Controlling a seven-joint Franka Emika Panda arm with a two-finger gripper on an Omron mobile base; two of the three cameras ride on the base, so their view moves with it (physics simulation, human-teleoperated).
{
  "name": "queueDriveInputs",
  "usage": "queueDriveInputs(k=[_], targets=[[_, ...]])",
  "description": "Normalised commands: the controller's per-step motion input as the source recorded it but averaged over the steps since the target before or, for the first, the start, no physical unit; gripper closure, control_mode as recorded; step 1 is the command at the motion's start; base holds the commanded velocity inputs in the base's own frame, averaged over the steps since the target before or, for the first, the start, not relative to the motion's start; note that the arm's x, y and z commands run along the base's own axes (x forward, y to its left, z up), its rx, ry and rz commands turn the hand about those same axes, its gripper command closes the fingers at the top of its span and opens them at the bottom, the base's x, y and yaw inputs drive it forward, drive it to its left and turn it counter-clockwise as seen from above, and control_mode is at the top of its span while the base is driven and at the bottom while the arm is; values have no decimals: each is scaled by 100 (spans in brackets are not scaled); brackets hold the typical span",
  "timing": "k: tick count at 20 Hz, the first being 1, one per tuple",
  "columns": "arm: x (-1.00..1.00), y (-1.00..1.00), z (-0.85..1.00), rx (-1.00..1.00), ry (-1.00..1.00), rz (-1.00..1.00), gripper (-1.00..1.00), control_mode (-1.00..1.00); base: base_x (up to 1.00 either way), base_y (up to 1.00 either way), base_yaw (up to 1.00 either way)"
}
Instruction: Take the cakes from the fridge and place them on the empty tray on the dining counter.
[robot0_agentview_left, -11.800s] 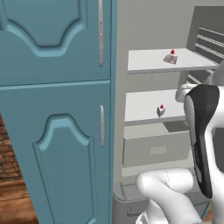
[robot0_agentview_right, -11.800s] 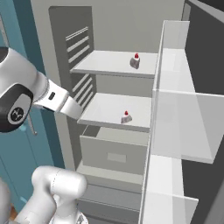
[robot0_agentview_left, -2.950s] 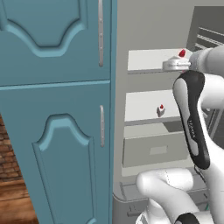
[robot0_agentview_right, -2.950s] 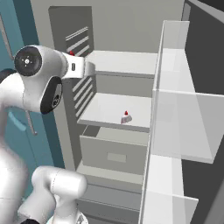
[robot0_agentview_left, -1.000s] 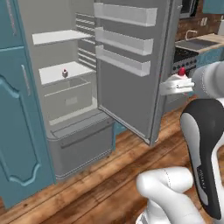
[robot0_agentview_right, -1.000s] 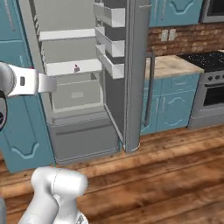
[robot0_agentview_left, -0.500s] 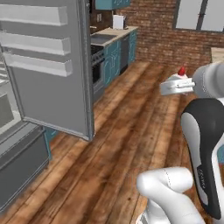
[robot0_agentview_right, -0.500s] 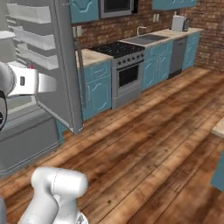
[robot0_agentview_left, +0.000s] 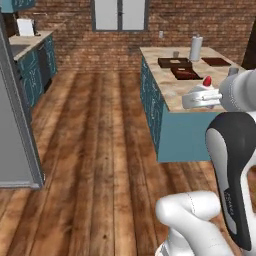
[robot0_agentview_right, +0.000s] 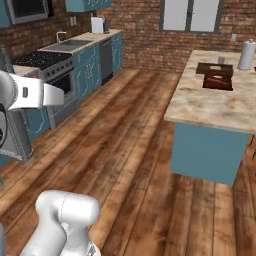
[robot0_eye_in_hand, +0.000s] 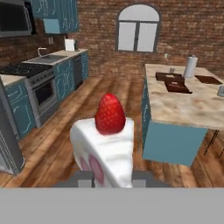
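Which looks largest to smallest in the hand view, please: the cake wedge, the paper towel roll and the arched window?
1. cake wedge, held right at the camera, so nearness inflates it
2. arched window on the far brick wall
3. paper towel roll on the dining counter

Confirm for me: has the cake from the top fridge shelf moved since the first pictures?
Yes. The cake has left the shelf; it now sits between the fingers, carried toward the dining counter.
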Motion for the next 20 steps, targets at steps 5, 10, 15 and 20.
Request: queueDriveInputs(k=[5, 10, 15, 20], targets=[[0, 0, 0, 0, 0, 0, 100, 100, 1, -42, -53], [0, 0, 0, 0, 0, 0, 100, 100, 34, -95, -24], [0, 0, 0, 0, 0, 0, 100, 100, 58, -100, -10], [0, 0, 0, 0, 0, 0, 100, 100, 75, -100, -6]])
